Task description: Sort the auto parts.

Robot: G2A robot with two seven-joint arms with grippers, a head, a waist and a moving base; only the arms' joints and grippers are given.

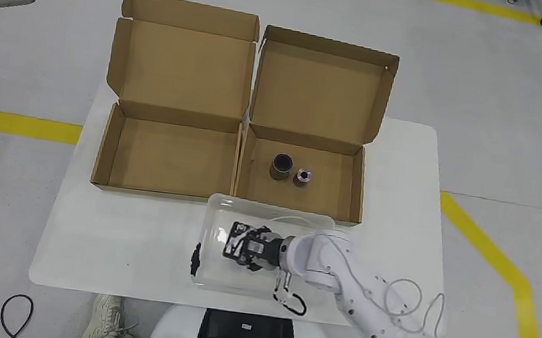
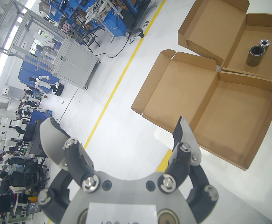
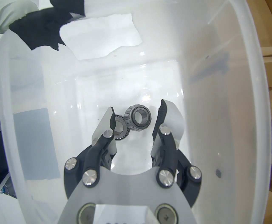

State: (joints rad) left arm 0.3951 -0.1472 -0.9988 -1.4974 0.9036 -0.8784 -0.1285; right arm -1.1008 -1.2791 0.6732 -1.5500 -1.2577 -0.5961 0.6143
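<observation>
Hovering in the bin: the right pincer is down inside the clear plastic bin, its fingers partly open and clamped on nothing.
Bearings: two tapered roller bearings lie touching each other on the bin floor. One bearing sits in the gap between the fingertips, tilted with its bore showing. The second bearing lies just beside it, partly hidden behind one finger. I cannot tell whether that finger touches it.
Bin position: at the near edge of the white worktop, just in front of the two boxes.
Left pincer: the left pincer is spread wide and grips nothing. It hangs above the floor off the worktop's corner, well apart from the bin.
Right cardboard box: the right box stands lid up, side by side with the left box.
Sorted parts: a dark cylinder sleeve stands upright in the right box, and a small metal bushing sits just beside it.
Bin wall: a torn paper label and a strip of black tape stick to the left end wall.
</observation>
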